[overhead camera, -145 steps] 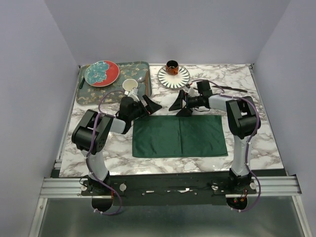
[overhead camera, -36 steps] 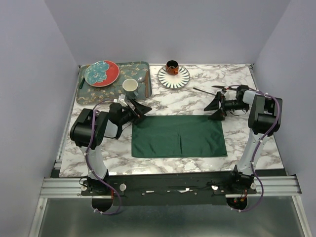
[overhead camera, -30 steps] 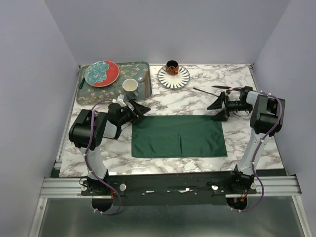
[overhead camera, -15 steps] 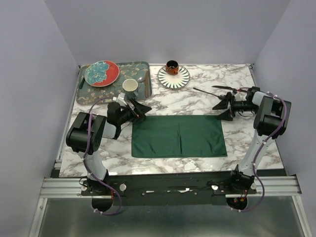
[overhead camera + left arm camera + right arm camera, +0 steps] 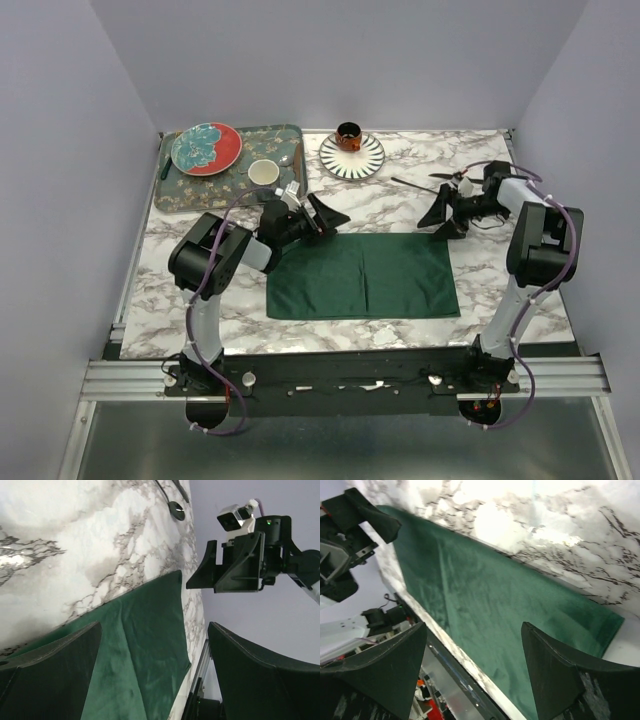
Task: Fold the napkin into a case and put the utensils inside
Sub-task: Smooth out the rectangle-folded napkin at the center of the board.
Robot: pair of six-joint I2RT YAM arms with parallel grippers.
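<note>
A dark green napkin lies spread flat on a marble tabletop. It forms a wide rectangle with a faint crease running front to back near its middle.

The left hand sits low just past the napkin's far edge, toward the left end of the cloth. Its two fingers are spread wide with nothing between them. Its wrist camera looks between those fingers along the green cloth toward the other hand.

The right hand sits just past the napkin's far right corner, pointing toward the left hand. Its fingers also stand wide apart and hold nothing. In its wrist camera the cloth fills the gap between them. Neither hand touches the cloth.

Two slim black utensils lie on bare marble just beyond the right hand. They are apart from the napkin and not in the fingers.

Farther out from the right hand, toward the back of the tabletop, is a striped plate with a small cup on it.

Beyond the left hand is a patterned tray. The tray holds a white cup on the side nearest that hand and a red and teal plate farther off.
</note>
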